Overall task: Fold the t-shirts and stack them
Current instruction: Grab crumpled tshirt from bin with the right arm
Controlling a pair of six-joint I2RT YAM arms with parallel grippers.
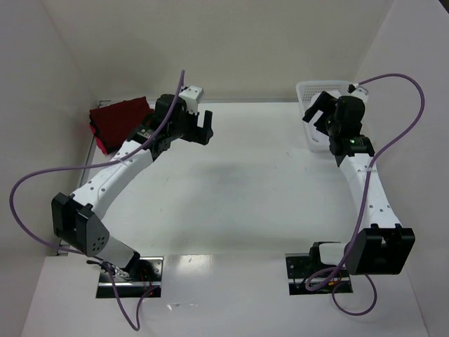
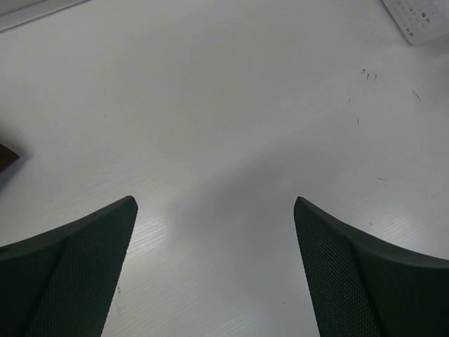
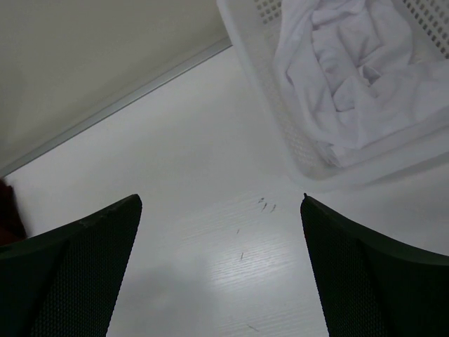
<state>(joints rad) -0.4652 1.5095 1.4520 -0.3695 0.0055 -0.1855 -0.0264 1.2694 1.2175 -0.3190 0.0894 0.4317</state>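
Note:
A folded dark red t-shirt (image 1: 117, 123) lies at the table's far left corner. A crumpled white t-shirt (image 3: 351, 70) lies inside the white mesh basket (image 3: 273, 77) at the far right, also seen in the top view (image 1: 306, 95). My left gripper (image 1: 200, 126) is open and empty above the bare table, just right of the red shirt; its jaws frame bare table in the left wrist view (image 2: 216, 210). My right gripper (image 1: 319, 112) is open and empty, raised beside the basket's left wall; it frames bare table in the right wrist view (image 3: 221, 210).
White walls close the table at the back and both sides. A sliver of dark red cloth (image 2: 5, 156) shows at the left edge of the left wrist view. Purple cables loop from both arms.

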